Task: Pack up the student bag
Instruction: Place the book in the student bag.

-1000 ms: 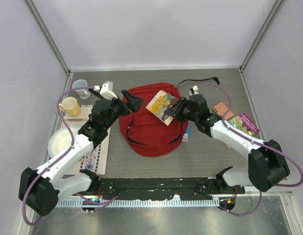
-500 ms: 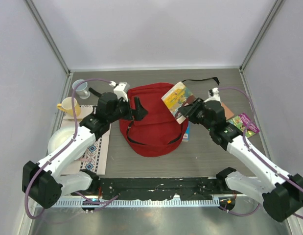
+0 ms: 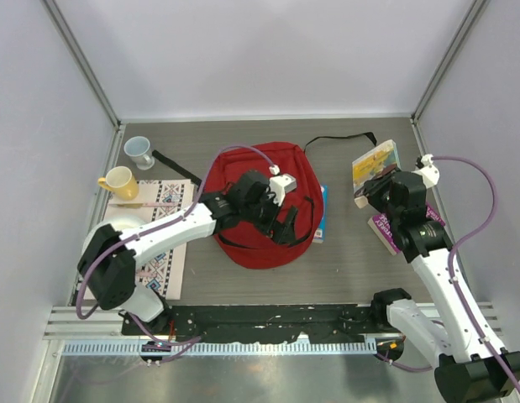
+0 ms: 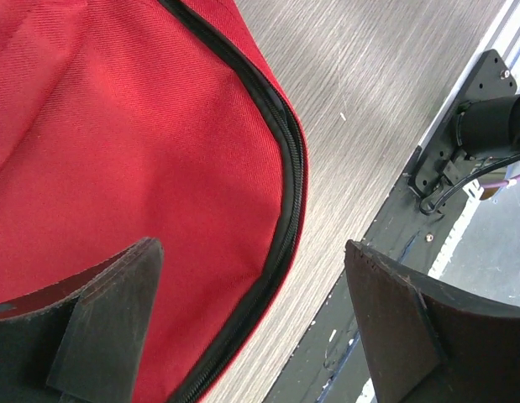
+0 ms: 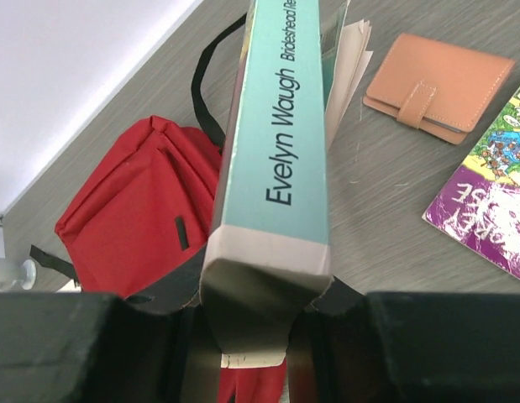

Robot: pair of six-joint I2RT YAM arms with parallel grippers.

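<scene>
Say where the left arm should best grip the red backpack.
Probably the black zipper trim along the student bag edge, coming from above: the bag lies flat, and that curved raised ridge sits between the left gripper's open fingers.

Blue book (image 3: 322, 220) mostly hidden beneath student bag (image 3: 258, 250), purple book (image 3: 382, 231) largely covered by right arm (image 3: 431, 250)

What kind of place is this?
Probably a robot test booth: plain walls box in a table, with two robot arms bolted along its edge. One holds a book near a red backpack.
</scene>
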